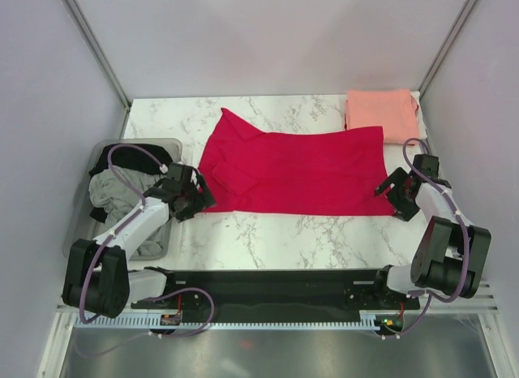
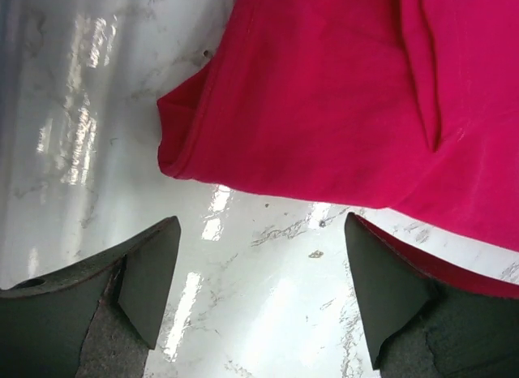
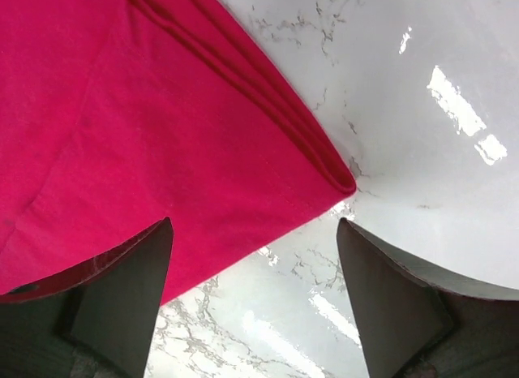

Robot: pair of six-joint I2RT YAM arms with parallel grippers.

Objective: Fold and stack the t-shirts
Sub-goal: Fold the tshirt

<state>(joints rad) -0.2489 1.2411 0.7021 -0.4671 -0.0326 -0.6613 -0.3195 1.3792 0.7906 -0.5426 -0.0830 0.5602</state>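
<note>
Only the top view takes in all four shirts: the red shirt (image 1: 296, 171) spread flat on the table (image 1: 243, 240), long axis left to right with one corner pointing far-left, the pink shirt (image 1: 381, 114) folded at the far right corner, and the grey shirt (image 1: 109, 191) and black shirt (image 1: 134, 155) heaped in the one bin (image 1: 75, 232) at left. The wrist views alone show the red cloth's near corners doubled over, and the left gripper (image 2: 263, 289) and right gripper (image 3: 255, 297) both released, jaws spread on nothing.

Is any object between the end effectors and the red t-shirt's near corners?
Nothing visible. Only bare marble table separates the open left end effector from the red t-shirt; the open right end effector hangs at its other corner.
</note>
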